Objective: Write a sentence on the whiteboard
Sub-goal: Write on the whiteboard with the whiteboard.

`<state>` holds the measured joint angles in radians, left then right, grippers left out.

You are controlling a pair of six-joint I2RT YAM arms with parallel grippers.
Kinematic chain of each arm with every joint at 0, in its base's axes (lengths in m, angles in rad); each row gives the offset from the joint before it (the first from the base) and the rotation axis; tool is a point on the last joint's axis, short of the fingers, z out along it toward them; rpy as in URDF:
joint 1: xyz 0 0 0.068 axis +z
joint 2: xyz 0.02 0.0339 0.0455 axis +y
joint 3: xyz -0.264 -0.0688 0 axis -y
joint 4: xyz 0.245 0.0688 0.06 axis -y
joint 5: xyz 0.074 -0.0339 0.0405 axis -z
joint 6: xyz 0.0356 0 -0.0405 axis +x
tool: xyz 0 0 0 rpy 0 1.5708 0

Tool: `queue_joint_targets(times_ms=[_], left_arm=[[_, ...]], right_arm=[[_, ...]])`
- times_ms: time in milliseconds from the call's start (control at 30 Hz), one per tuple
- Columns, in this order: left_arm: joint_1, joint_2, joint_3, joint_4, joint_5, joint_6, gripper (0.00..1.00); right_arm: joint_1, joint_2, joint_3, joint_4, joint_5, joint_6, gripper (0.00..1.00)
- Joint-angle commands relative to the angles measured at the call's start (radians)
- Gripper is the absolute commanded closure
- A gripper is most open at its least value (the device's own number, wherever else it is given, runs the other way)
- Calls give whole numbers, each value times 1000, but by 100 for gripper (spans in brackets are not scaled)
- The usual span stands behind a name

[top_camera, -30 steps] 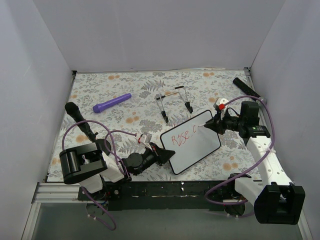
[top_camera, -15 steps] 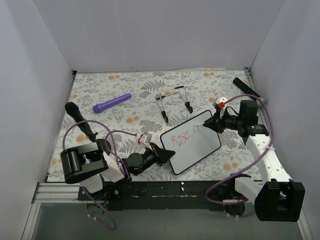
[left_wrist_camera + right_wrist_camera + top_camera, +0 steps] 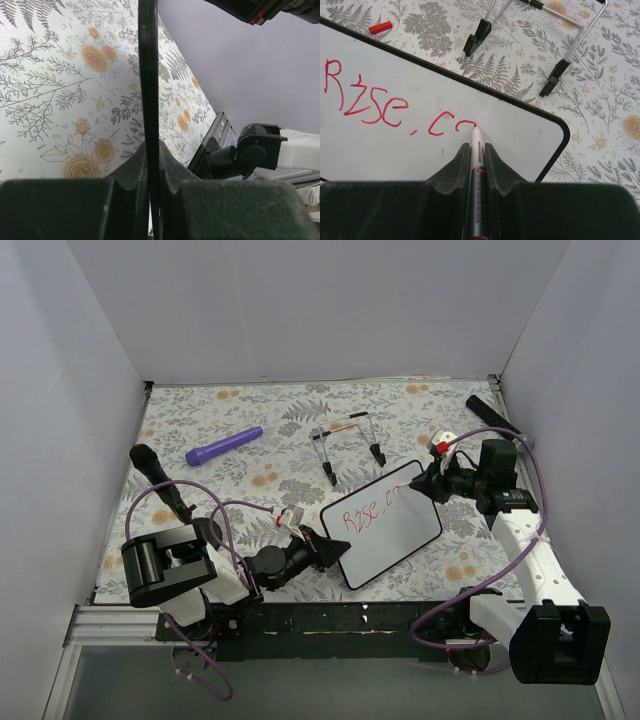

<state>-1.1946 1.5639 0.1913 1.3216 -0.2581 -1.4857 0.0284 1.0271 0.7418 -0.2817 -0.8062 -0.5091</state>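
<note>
Since a second ago, the right fingers (image 3: 464, 154) have slid along the whiteboard (image 3: 395, 150), and the red sentence (image 3: 370, 102) has grown from "Rise. c" to "Rise. co". They pinch a pen (image 3: 474, 167) whose tip touches the board at the end of the new letter, so the stroke can run on. The left fingers (image 3: 136, 162) are clamped on the board's near-left edge, holding it up for the pen; they have not shifted. The board is held above the flowered surface (image 3: 200, 490), just in front of the wire stand (image 3: 348, 440).
</note>
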Motion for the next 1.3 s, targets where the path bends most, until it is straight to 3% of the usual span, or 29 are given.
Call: queue_joint_targets(times_ms=[0, 333, 800, 1267], left_arm=[[-10, -1, -12, 137, 23, 45, 100], [-10, 4, -9, 137, 28, 45, 100], [-10, 8, -3, 133, 28, 45, 100], [-10, 4, -16, 145, 23, 42, 100]], right_arm=[[5, -13, 2, -46, 21, -66, 99], [7, -10, 2, -145, -54, -126, 99], [10, -2, 60, -36, -111, -14, 99], [-51, -58, 24, -5, -4, 0, 99]])
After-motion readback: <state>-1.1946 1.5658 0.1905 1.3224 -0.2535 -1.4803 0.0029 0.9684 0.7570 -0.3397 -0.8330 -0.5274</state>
